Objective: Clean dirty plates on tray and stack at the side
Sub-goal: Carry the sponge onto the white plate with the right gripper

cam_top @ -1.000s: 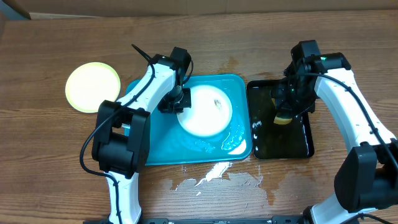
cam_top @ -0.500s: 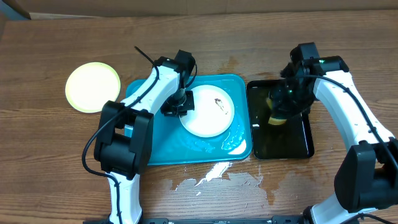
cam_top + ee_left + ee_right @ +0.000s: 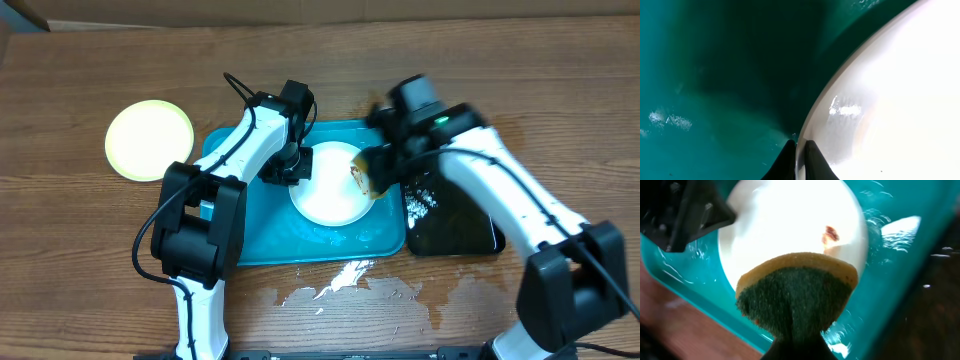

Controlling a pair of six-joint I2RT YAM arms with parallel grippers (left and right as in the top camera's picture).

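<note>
A white plate (image 3: 327, 186) lies in the turquoise tray (image 3: 250, 240), with a brown smear (image 3: 830, 233) near its right edge. My left gripper (image 3: 283, 171) is shut on the plate's left rim (image 3: 812, 122). My right gripper (image 3: 368, 175) is shut on a yellow sponge with a green scrub face (image 3: 795, 292), held just above the plate's right edge, close to the smear. A pale yellow-green plate (image 3: 150, 139) lies on the table left of the tray. A third plate is not in view.
A black tray (image 3: 455, 225) holding liquid stands right of the turquoise tray. Water is spilled on the wooden table (image 3: 345, 285) in front of the trays. Water pools in the turquoise tray's right part (image 3: 900, 227).
My right arm has swung left with the sponge, from over the black tray to the white plate's right edge. The left gripper stays on the plate's rim.
</note>
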